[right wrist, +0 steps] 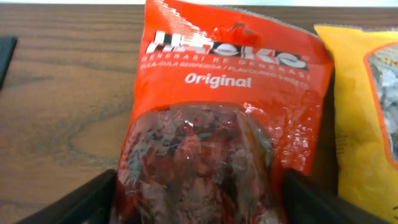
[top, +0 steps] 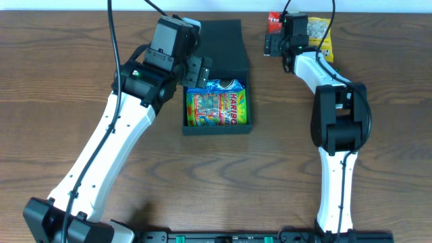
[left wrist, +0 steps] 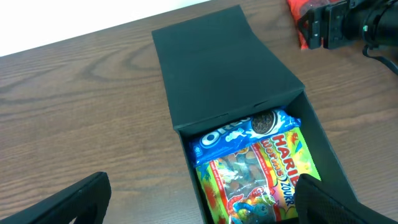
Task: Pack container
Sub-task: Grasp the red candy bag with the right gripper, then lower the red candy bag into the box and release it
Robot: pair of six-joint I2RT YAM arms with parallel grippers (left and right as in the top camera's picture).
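The container (top: 217,129) is a dark box in the middle of the table, its flap lid (left wrist: 217,68) lying open toward the far edge. Inside it a Haribo packet (left wrist: 261,171) lies partly over a blue Oreo packet (left wrist: 236,134). My left gripper (left wrist: 202,205) hovers open over the box's left wall, empty, one finger outside the box and one above the Haribo packet (top: 217,106). At the far right, my right gripper (right wrist: 199,205) is open astride a red snack packet (right wrist: 217,124) lying on the table, with a finger (right wrist: 81,202) close on each side.
A yellow snack packet (right wrist: 367,112) lies right beside the red one (top: 274,20), near the table's far edge. In the overhead view it is partly under the right arm (top: 320,37). Bare brown wood surrounds the box.
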